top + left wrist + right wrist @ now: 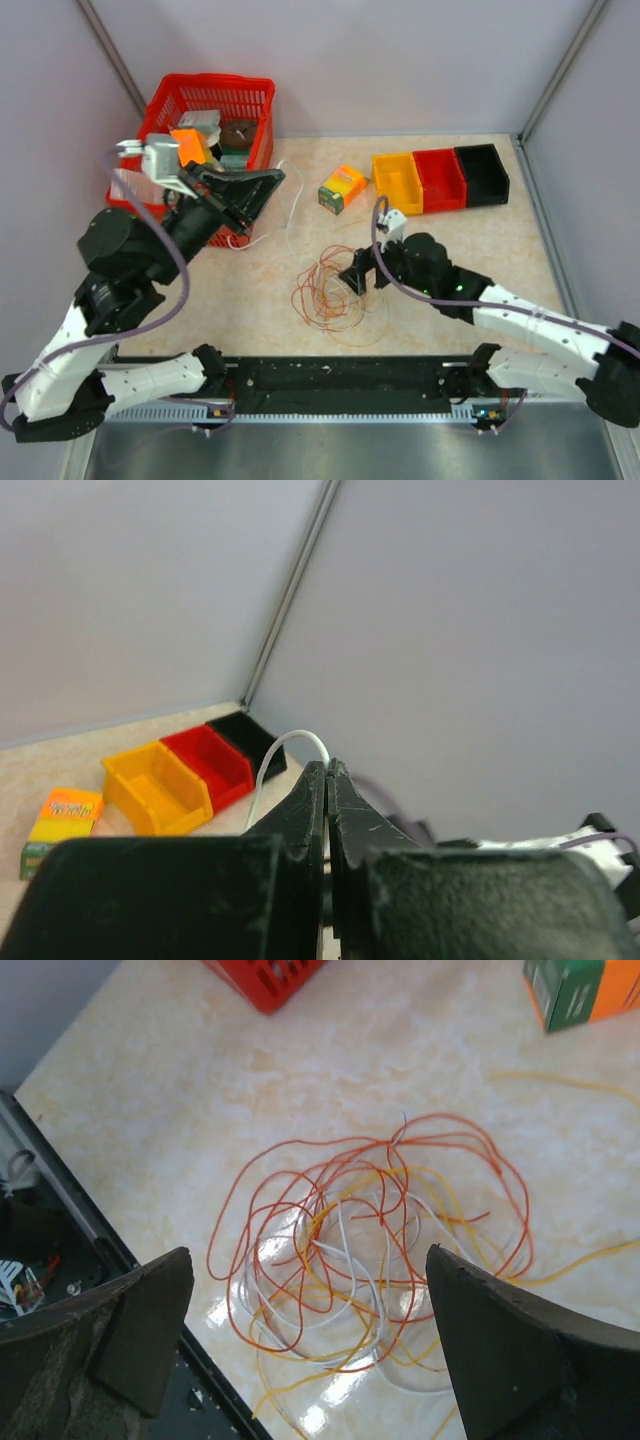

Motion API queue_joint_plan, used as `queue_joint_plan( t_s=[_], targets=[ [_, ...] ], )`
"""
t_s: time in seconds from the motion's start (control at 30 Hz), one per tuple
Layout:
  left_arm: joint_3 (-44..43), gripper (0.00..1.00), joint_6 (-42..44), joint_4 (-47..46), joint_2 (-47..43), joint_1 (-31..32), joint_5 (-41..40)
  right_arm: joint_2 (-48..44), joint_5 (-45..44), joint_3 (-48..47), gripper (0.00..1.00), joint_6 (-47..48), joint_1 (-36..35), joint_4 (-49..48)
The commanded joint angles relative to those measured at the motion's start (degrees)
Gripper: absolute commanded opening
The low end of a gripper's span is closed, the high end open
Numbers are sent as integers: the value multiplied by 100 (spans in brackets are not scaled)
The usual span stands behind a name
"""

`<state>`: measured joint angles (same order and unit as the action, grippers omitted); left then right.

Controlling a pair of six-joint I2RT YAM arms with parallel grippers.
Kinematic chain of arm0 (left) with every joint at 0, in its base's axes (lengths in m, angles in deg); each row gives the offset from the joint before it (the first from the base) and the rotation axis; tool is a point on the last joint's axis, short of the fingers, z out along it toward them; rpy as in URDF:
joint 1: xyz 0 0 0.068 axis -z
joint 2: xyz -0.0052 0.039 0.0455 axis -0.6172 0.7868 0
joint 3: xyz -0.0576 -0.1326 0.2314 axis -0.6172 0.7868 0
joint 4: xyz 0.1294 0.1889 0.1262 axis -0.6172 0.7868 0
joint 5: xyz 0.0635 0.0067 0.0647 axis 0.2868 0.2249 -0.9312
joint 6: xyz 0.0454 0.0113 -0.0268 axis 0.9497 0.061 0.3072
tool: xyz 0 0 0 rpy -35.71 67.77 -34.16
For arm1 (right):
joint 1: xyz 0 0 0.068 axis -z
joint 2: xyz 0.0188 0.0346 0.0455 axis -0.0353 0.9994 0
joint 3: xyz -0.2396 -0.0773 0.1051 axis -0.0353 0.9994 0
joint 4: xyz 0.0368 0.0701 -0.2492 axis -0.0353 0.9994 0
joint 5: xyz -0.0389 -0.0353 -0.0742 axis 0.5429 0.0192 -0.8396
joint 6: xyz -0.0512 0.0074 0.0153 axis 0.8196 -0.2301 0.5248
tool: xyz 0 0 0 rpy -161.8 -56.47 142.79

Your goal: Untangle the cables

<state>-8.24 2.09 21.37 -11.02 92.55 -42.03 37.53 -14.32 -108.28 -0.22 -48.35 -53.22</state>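
The left gripper (326, 771) has its two black fingers pressed together on a white cable (289, 741), which arches up in a small loop just left of the tips. In the top view this gripper (272, 182) is raised in front of the red basket (262, 92) at the far left. The white strand (290, 214) drops from it towards the table (470, 250) and runs near-right to the main tangle. The right gripper (308, 1255) is spread wide, one finger at each lower corner of its wrist view. Between the fingers lie the cables (370, 1230), a loose heap of orange-red, yellow and white loops flat on the shiny surface. Whether the fingers touch the wires cannot be told. From above, the right gripper (357, 276) sits at the right edge of the heap (330, 298), which lies near the middle of the table, towards the near side. Beyond it, far of centre, stands an orange and green box (343, 188). To the right of the box is a row of three small bins, touching: yellow (398, 182), red (440, 178) and black (482, 172). The basket holds several items, too jumbled to name.
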Motion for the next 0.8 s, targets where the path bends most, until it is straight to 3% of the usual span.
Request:
queue_joint_plan(
  t_s=[0.0, 0.1, 0.17, 0.23, 0.43, 0.63, 0.77],
  targets=[
    [335, 0, -121, -148, 201, 6, -55, -693, 71, -1287, 99, 754, 115, 1384],
    [616, 0, -235, -183, 192, 6, -2, -606, 946, -1992, 99, 895, 115, 1783],
    [757, 0, -393, -192, 184, 6, -19, -519, 1607, -2169, 99, 904, 106, 1538],
    [924, 0, -629, -280, 149, 6, -63, -439, 1724, -2205, 99, 729, 80, 1213],
    [1311, 0, -1210, -526, 148, 6, -222, -123, 1102, -2328, 94, 561, -473, 843],
    [1329, 0, -1343, -544, 157, 6, -117, -52, -471, -2310, 85, 447, -667, 895],
    [1277, 0, -1185, -623, 236, -3, 480, -17, -106, -2319, 84, 815, -667, 825]
  ],
)
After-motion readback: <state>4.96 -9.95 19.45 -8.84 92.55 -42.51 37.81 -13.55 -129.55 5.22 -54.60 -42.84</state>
